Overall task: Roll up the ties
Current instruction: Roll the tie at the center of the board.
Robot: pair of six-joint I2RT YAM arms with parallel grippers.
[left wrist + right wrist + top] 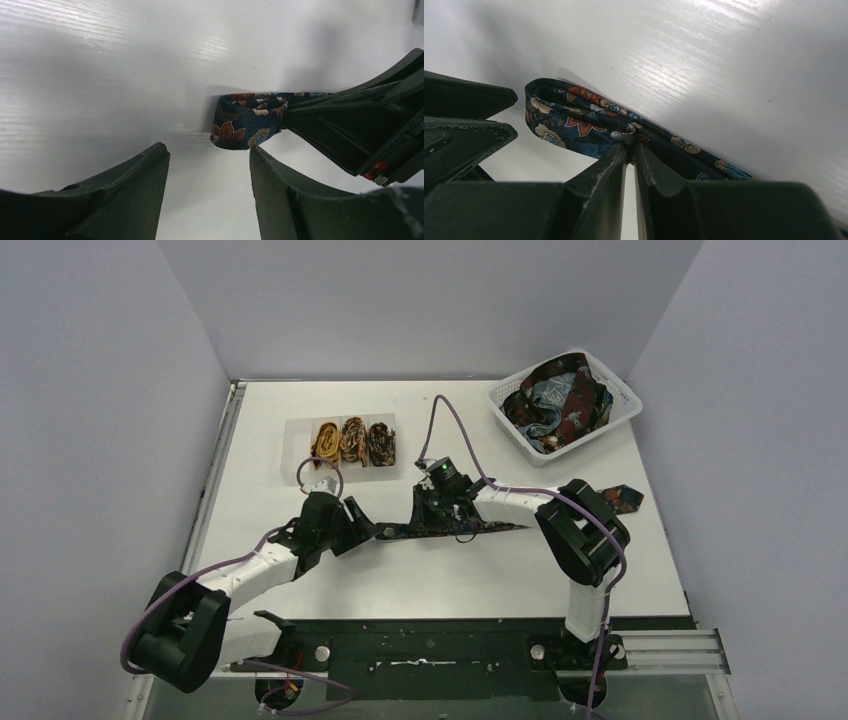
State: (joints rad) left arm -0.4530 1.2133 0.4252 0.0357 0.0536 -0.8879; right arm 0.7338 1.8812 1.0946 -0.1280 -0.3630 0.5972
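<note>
A dark navy tie point(490, 530) with red and cream flowers lies flat across the middle of the table. Its left end is folded back into a small loop point(239, 124). My right gripper point(630, 148) is shut on the tie point(569, 117) just behind that loop, pinching the folded layers together. My left gripper point(207, 156) stands open right beside the looped end, with nothing between its fingers. In the top view the left gripper point(366, 530) sits left of the right gripper point(440, 523). The tie's wide end point(626, 498) pokes out behind the right arm.
A clear tray point(296, 430) at the back left holds three rolled ties point(352, 440). A white lattice basket point(625, 398) at the back right is heaped with several loose ties point(560, 400). Purple cables point(455, 420) arch over the arms.
</note>
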